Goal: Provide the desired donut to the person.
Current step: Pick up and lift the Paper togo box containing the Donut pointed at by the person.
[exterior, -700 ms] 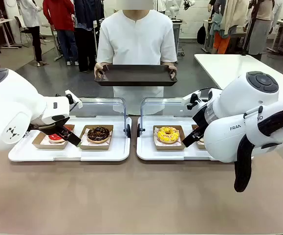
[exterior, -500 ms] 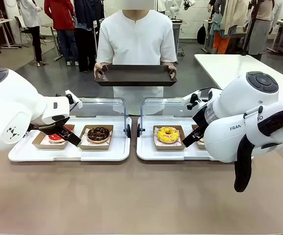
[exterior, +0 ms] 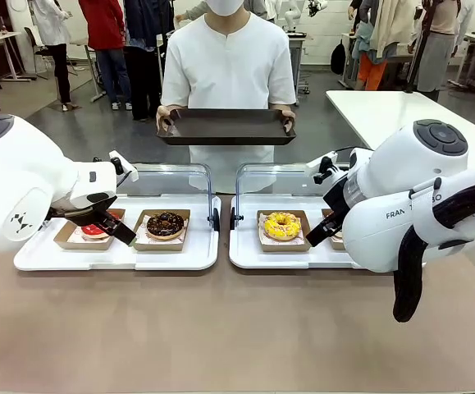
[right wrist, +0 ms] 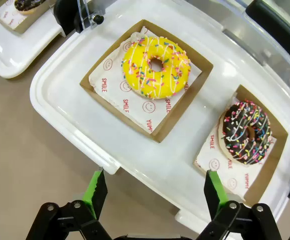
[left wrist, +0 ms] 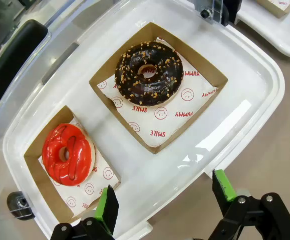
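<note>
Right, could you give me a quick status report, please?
Left claw open, empty, by red donut; right claw open, empty, by yellow donut. Both donuts boxed, untouched. Person holding dark tray. Clear lids upright beyond donuts.

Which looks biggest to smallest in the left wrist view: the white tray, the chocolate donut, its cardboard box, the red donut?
1. white tray
2. cardboard box
3. chocolate donut
4. red donut

The last two are close. The wide-angle lens may account for the difference, so that order is unsure.
</note>
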Robot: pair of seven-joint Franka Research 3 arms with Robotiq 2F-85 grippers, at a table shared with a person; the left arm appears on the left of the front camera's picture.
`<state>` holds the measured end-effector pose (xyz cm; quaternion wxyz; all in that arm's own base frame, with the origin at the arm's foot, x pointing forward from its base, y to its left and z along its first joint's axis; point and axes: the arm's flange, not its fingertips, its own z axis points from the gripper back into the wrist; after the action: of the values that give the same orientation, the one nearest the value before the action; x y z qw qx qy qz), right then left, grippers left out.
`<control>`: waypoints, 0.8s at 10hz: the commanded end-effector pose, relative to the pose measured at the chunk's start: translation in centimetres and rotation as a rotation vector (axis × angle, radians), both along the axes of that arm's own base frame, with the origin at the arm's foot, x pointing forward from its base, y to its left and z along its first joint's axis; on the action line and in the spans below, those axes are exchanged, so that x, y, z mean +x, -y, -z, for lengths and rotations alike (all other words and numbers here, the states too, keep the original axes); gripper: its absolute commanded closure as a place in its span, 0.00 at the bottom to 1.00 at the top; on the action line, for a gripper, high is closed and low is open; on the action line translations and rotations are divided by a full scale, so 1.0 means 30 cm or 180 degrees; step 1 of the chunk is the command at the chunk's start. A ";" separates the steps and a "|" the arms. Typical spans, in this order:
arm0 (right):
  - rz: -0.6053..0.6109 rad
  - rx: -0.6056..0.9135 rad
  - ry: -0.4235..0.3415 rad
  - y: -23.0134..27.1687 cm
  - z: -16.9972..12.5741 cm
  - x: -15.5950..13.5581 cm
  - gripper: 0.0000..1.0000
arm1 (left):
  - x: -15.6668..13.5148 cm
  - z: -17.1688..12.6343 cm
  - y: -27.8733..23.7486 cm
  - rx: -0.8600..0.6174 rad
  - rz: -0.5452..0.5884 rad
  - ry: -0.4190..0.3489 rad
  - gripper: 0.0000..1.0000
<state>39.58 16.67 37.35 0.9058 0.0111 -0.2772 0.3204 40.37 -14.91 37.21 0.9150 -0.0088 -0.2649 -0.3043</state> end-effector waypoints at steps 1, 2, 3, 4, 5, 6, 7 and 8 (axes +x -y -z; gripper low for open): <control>-0.0001 0.0000 0.0000 0.000 0.000 0.000 0.00 | 0.000 0.000 0.000 0.0000 0.0000 0.0000 0.00; -0.0001 0.0000 0.0000 0.000 0.000 0.000 0.00 | 0.000 0.000 0.000 0.0000 0.0000 0.0000 0.00; -0.0001 0.0000 0.0000 0.000 0.000 0.000 0.00 | 0.000 0.000 0.000 0.0000 0.0000 0.0000 0.00; -0.0001 0.0000 0.0000 0.000 0.000 0.000 0.00 | 0.000 0.000 0.000 0.0000 0.0000 0.0000 0.00; -0.0001 0.0000 0.0000 0.000 0.000 0.000 0.00 | 0.000 0.000 0.000 0.0000 0.0000 0.0000 0.00; -0.0001 0.0000 0.0000 0.000 0.000 0.000 0.00 | 0.000 0.000 0.000 0.0000 0.0000 0.0000 0.00; -0.0001 0.0000 0.0000 0.000 0.000 0.000 0.00 | 0.000 0.000 0.000 0.0000 0.0000 0.0000 0.00; -0.0001 0.0000 0.0000 0.000 0.000 0.000 0.00 | 0.000 0.000 0.000 0.0000 0.0000 0.0000 0.00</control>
<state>39.58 16.67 37.35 0.9058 0.0111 -0.2772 0.3204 40.37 -14.91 37.21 0.9150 -0.0088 -0.2650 -0.3043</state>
